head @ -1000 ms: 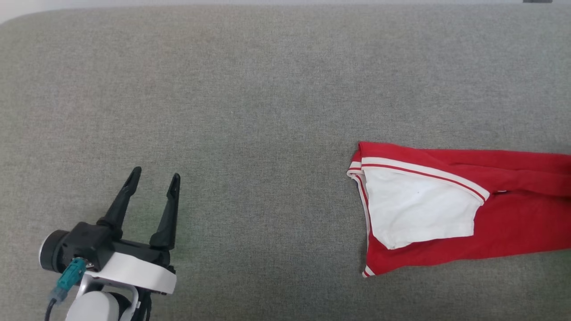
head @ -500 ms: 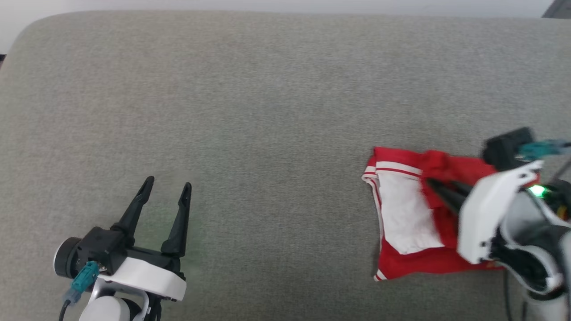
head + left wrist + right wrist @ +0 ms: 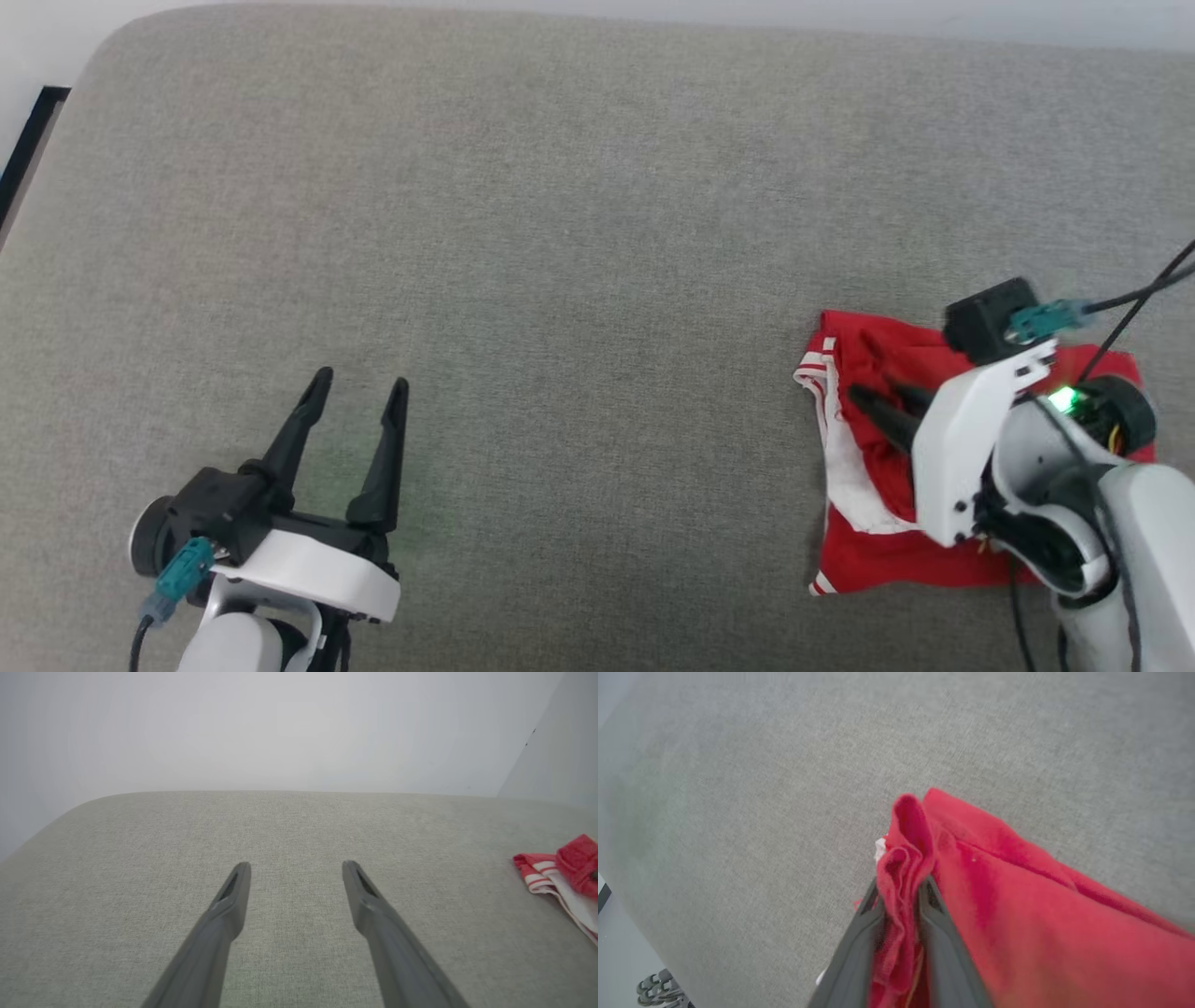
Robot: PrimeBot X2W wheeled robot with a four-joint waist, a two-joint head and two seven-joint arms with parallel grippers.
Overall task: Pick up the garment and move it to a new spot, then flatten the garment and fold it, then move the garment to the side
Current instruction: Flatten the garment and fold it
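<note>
Since half a second ago the right gripper (image 3: 873, 392) has carried the held red fold further left over the garment (image 3: 868, 560): its white cuff panel (image 3: 845, 467) now shows as a narrow strip where it showed as a broad patch before. The head camera has also shifted, so the grey upholstered surface (image 3: 560, 233) sits differently in that view.

The right gripper's two dark fingers are closed on a raised fold of red fabric. In the right wrist view that fold stands up between the fingers of the right gripper (image 3: 901, 886), and the rest of the garment (image 3: 1017, 905) drapes away to the lower right. The garment lies at the right side of the surface, near its front edge, with its striped hem (image 3: 822, 359) at the upper left of the heap. A green light (image 3: 1060, 401) glows on the right wrist.

The left gripper (image 3: 361, 378) hovers at the lower left, well apart from the garment, with its fingers spread and nothing between them. The left wrist view shows the left gripper (image 3: 296, 865) over bare grey fabric, with the garment (image 3: 577, 858) at the far right.
</note>
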